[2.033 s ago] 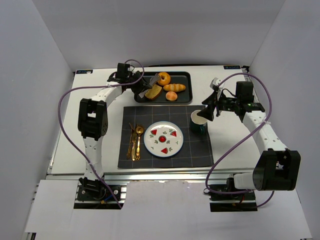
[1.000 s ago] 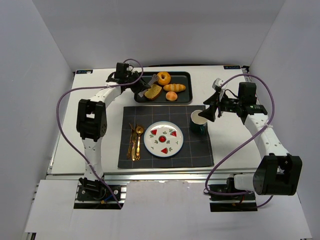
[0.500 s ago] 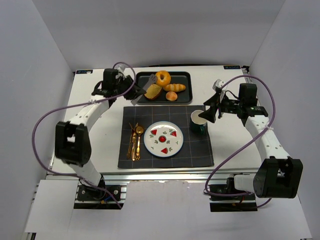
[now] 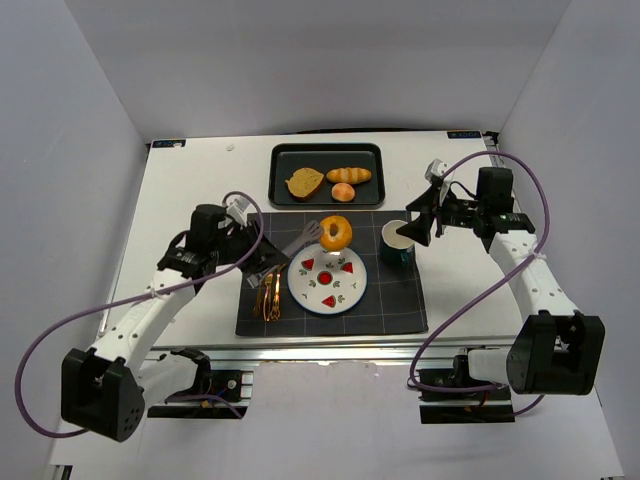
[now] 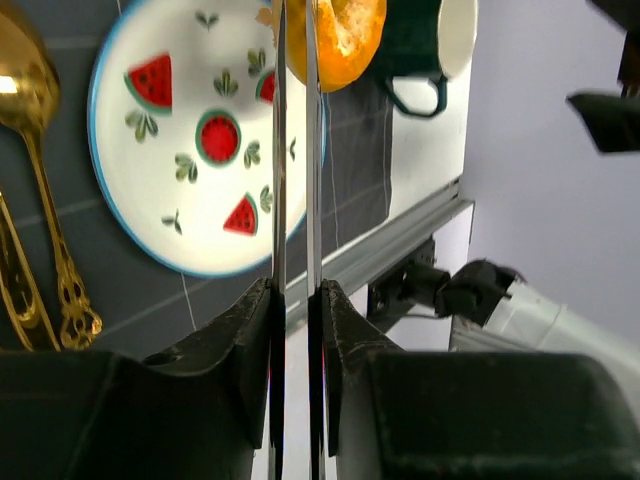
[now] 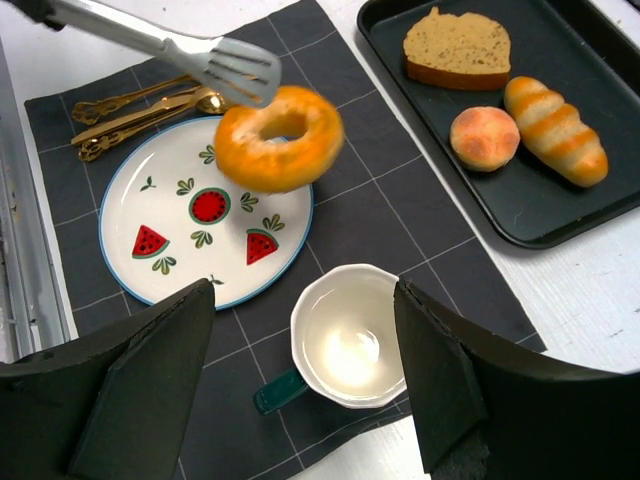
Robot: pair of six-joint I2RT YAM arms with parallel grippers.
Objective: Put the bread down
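Observation:
My left gripper (image 4: 250, 262) is shut on metal tongs (image 4: 297, 243), and the tongs pinch an orange ring-shaped bread (image 4: 335, 233). The bread hangs over the far edge of the watermelon plate (image 4: 303, 291), clear of its surface. In the left wrist view the tong blades (image 5: 293, 150) run from my gripper (image 5: 295, 290) up to the bread (image 5: 345, 40) above the plate (image 5: 170, 215). The right wrist view shows the bread (image 6: 280, 138), tongs (image 6: 200, 55) and plate (image 6: 160, 205). My right gripper (image 4: 412, 228) is open and empty above the cup (image 4: 398, 245).
A black tray (image 4: 284, 160) at the back holds a bread slice (image 6: 457, 48), a round bun (image 6: 484, 137) and a striped roll (image 6: 556, 130). Gold cutlery (image 4: 268, 292) lies left of the plate on the dark mat (image 4: 395, 300). The white-lined cup (image 6: 350, 335) sits under my right gripper (image 6: 303, 290).
My left arm has swung back from the tray, carrying the ring bread in the tongs to above the plate's far edge. The right arm has barely moved.

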